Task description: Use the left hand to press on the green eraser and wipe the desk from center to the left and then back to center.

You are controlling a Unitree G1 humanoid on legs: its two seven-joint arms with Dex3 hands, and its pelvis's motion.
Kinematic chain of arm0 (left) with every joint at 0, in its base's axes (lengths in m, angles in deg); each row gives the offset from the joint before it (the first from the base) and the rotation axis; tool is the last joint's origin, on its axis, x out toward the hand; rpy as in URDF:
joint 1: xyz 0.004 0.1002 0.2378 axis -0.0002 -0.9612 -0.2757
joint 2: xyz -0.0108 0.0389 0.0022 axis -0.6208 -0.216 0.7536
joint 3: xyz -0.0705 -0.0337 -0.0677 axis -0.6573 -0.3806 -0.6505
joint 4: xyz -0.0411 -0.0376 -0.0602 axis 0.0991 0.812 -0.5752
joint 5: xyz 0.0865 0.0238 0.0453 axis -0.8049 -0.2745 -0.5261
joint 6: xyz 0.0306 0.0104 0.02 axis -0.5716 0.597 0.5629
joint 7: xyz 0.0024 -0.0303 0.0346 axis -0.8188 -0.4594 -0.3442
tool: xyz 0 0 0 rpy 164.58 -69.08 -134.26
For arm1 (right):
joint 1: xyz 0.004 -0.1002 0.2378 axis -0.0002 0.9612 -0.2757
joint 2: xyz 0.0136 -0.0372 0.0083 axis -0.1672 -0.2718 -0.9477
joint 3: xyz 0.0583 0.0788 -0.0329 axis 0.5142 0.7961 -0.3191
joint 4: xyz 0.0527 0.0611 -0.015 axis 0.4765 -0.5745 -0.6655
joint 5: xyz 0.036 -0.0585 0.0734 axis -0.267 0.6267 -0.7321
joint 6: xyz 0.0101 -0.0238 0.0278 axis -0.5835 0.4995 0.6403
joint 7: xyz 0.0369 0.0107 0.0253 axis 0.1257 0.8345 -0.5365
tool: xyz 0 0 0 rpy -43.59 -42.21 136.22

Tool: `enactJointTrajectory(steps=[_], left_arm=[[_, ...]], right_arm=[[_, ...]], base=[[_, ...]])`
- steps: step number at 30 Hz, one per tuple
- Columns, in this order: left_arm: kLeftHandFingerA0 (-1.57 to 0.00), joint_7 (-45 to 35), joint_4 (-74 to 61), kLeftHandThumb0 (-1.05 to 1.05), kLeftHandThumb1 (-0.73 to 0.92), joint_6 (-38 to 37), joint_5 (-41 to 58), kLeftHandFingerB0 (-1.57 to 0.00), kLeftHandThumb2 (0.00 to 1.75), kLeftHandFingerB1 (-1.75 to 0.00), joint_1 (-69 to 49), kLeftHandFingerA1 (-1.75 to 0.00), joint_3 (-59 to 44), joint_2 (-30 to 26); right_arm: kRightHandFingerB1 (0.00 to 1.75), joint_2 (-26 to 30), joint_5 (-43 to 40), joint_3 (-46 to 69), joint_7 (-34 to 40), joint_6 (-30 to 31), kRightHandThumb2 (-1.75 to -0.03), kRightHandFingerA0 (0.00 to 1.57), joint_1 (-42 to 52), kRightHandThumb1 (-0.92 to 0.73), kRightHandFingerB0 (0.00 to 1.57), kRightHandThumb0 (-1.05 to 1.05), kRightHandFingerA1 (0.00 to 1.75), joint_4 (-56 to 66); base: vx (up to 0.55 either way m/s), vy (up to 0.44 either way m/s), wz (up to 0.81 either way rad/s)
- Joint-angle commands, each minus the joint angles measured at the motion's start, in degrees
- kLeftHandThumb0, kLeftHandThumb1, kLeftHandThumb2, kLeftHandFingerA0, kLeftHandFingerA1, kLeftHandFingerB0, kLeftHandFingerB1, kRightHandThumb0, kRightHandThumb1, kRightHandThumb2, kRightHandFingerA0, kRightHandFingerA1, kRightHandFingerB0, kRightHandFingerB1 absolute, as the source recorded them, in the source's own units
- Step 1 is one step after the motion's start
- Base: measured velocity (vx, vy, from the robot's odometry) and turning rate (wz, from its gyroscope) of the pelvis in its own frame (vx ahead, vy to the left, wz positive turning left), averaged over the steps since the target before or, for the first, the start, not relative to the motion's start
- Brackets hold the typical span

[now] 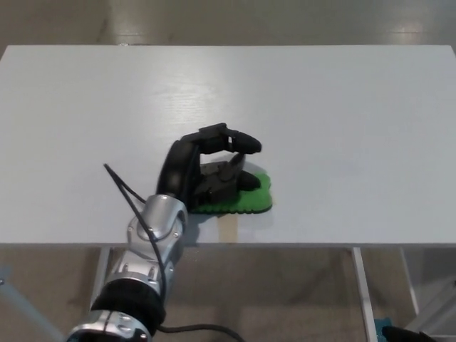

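The green eraser (251, 199) lies flat on the white desk (342, 121), near the front edge and a little left of the middle. My left hand (208, 169) rests on top of the eraser's left part, its black fingers curled over it and pressing down. Only the eraser's right and front rim shows from under the hand. The silver forearm (153, 235) rises from below the desk's front edge. Only the black fingertips of my right hand show, at the bottom right corner.
A black cable (125, 189) loops from the left wrist over the desk surface. The desk's front edge (299, 245) runs just below the eraser. Grey floor lies beyond the far edge, and the desk's legs (360, 285) show beneath.
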Motion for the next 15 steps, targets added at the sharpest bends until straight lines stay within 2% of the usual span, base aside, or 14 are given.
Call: enactJointTrajectory(steps=[1, 15], left_arm=[[-1.07, -2.3, 2.2, -0.11, 0.83, 1.5, 1.7, -0.88, 0.73, -0.98, -1.5, -0.77, -2.6, -5.0], [-1.06, -5.2, 5.8, -0.08, 0.8, 0.9, 6.6, -0.87, 0.75, -1.0, -2.8, -0.78, -10.8, -14.2]], right_arm=[[0.52, -0.2, -0.8, 0.2, -0.7, 0.0, -0.59, 0.81, 0.2, -0.63, 0.73, -0.32, 0.58, -0.3], [0.53, -0.7, -0.3, -0.1, 0.0, 0.2, -0.58, 0.8, 0.5, -0.63, 0.74, -0.32, 0.56, -0.7]], base=[[0.0, 0.0, 0.0], [0.0, 0.0, 0.0]])
